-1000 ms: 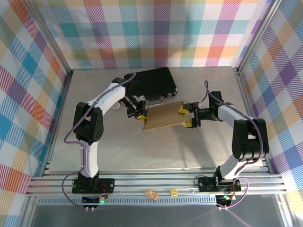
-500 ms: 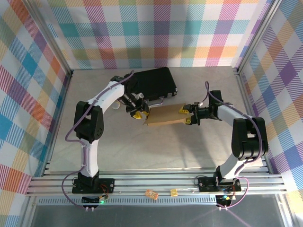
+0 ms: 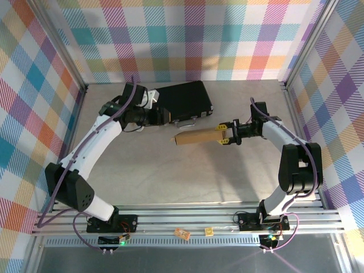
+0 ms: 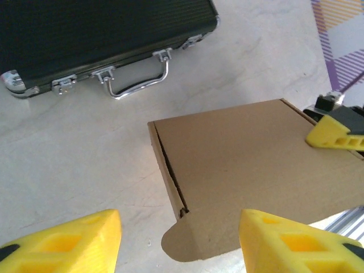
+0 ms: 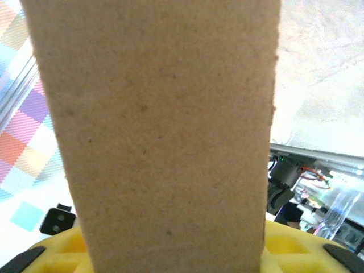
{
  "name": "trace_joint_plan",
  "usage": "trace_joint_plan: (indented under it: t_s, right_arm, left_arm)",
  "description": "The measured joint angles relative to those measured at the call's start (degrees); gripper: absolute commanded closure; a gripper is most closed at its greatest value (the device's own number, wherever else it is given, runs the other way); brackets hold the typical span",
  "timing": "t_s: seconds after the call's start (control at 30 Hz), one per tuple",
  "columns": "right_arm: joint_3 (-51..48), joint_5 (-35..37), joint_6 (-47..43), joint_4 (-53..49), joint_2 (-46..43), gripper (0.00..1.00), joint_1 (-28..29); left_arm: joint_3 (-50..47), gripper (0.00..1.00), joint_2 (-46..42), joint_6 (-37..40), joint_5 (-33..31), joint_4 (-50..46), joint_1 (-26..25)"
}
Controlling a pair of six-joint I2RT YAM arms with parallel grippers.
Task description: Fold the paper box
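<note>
Two arms meet over the pale worktop [image 3: 170, 170] as I run the rig from afar. The right arm's jaws are clamped on the right end of the plain brown corrugated cardboard box [image 3: 196, 137], which sits mid-worktop, nearly edge-on from above. One of that arm's yellow fingers [image 4: 333, 133] shows on the board's far edge in my left wrist view. The left arm's jaws stand wide and hold nothing, their own yellow fingers [image 4: 62, 242] apart, drawn back from the box's left end and beside the black hard case with metal latches [image 3: 185, 99]. A rounded tab [image 4: 182, 244] juts from the box's nearest corner. Whether the box touches the worktop, I cannot tell.
</note>
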Motion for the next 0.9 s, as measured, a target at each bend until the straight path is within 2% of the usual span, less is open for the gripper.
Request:
trace_joint_plan:
  t_s: [0.17, 0.5, 0.7, 0.9]
  right_arm:
    - [0.00, -0.04, 1.75, -4.13, 0.24, 0.67, 0.00]
    - [0.00, -2.25, 2.27, -7.04, 3.69, 0.70, -0.63]
    - [1.03, -3.89, 1.90, -8.61, 6.19, 0.71, -1.57]
    - [3.23, -4.87, 0.07, -11.69, 8.74, 0.72, -2.27]
  left_arm:
    - [-8.22, 0.45, -3.10, 6.75, 2.49, 5.62, -0.42]
    - [-10.21, 0.43, -3.02, 22.73, 7.67, 4.09, -2.69]
    - [-10.60, 0.42, -1.73, 28.57, 10.51, 1.70, -2.95]
    - [-11.06, 0.42, -0.98, 32.54, 10.54, 1.31, -3.15]
